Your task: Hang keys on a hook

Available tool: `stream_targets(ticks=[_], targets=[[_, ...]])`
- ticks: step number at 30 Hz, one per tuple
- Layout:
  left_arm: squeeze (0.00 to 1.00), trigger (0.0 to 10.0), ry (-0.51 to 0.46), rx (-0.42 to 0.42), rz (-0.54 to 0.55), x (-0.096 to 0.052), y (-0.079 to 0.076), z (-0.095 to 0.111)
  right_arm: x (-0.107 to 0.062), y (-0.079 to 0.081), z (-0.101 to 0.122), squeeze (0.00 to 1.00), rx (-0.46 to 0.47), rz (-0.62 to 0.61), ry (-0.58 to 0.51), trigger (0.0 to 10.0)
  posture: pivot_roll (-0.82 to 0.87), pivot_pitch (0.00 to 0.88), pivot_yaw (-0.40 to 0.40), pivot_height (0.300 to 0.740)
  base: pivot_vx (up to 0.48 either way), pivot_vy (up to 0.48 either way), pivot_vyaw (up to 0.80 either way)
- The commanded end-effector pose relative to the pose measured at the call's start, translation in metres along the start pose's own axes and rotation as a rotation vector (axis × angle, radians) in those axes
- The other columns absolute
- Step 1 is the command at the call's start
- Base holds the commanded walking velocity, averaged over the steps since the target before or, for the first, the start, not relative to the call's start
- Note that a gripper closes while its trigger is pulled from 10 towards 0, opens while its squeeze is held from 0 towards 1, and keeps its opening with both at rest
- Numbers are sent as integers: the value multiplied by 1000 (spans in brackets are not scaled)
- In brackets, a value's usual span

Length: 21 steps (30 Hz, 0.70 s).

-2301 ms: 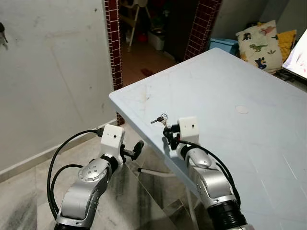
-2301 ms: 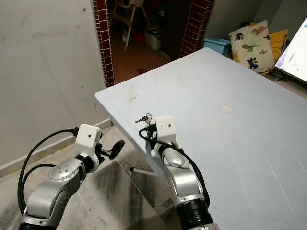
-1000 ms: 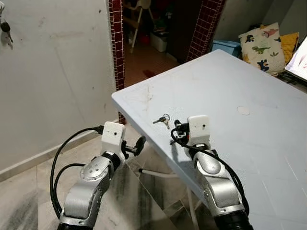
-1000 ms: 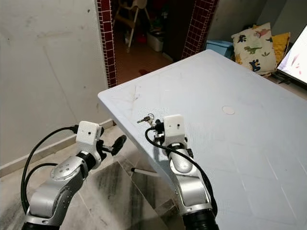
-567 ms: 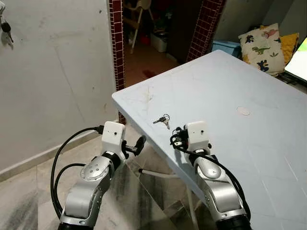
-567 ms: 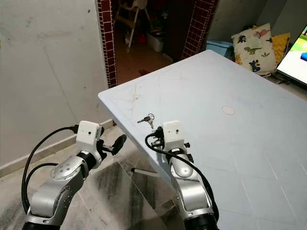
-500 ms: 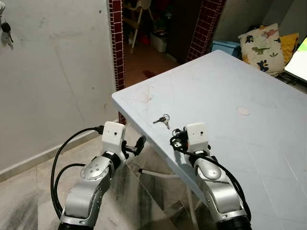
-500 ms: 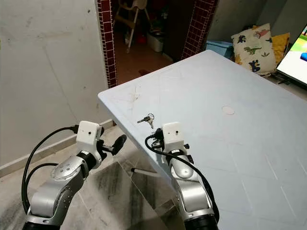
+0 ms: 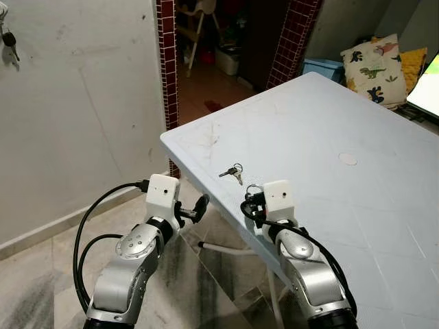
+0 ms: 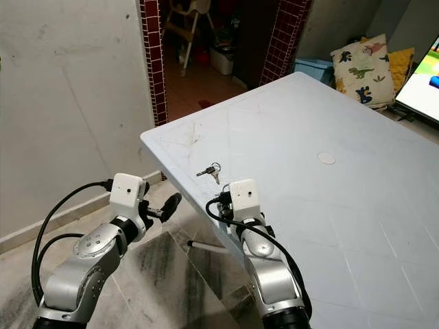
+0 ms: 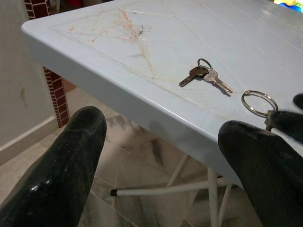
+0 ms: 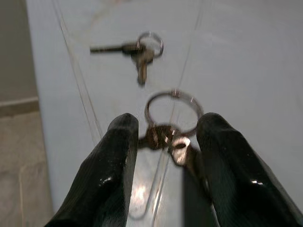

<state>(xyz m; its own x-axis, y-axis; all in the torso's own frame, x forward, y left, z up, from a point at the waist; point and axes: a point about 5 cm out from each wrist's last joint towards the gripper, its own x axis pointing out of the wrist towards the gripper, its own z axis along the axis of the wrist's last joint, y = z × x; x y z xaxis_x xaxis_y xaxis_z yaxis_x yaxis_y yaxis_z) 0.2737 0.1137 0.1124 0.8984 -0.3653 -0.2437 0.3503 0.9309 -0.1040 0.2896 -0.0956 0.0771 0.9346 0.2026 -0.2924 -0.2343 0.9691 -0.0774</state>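
Two black fingers of my right gripper (image 12: pixel 163 142) are open around a small bunch of keys (image 12: pixel 165 137), its bare ring (image 12: pixel 173 113) standing proud past my fingertips. That bunch still lies on the pale blue table (image 9: pixel 343 123), near the table's corner edge. A second set of keys (image 9: pixel 233 170) lies flat on the table a little farther in from my gripper, apart from that bunch.

My left gripper (image 11: pixel 161 156) hangs off the table's edge, above its rim and over the floor, fingers (image 11: pixel 71 156) spread wide with nothing between them.

What worries me is the hold to come. I may grip the keys by their heads rather than by the ring (the wrist view is soft here, so I cannot be sure how much metal my pads will actually cover), and a thin, slick bunch like this could pivot or slide out as I swing away from the table. If it twists, the ring may end up edge-on to the hook and miss.

Off to the left of the table, high on the white wall (image 9: pixel 82 103), another key (image 9: pixel 8 40) already hangs, so I judge the hook is there. Reaching it means turning and walking, and any jolt could shake the bunch loose onto the tiled floor (image 9: pixel 41 274).
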Motion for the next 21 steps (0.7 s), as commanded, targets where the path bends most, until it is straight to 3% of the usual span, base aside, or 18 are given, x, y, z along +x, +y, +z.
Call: stream_targets(ticks=[1,2,3,4,21], targets=[[0,10000,1,2,-9,2,-2,2,3,1,-1,0,-2,-2,12,10000,130,22,-101,740,0,0,0],[0,10000,2,2,-9,2,-3,2,3,2,-2,0,1,1,15,8784,131,22,-100,740,0,0,0],[0,10000,3,2,-9,2,-3,1,4,3,-3,0,5,2,19,3294,132,23,-100,740,0,0,0],[0,10000,3,3,-10,1,-3,1,4,4,-4,0,7,2,21,0,132,23,-100,740,0,0,0],[0,10000,14,13,-11,-1,-1,0,11,9,-10,0,18,10,36,0,146,28,-94,740,0,0,0]])
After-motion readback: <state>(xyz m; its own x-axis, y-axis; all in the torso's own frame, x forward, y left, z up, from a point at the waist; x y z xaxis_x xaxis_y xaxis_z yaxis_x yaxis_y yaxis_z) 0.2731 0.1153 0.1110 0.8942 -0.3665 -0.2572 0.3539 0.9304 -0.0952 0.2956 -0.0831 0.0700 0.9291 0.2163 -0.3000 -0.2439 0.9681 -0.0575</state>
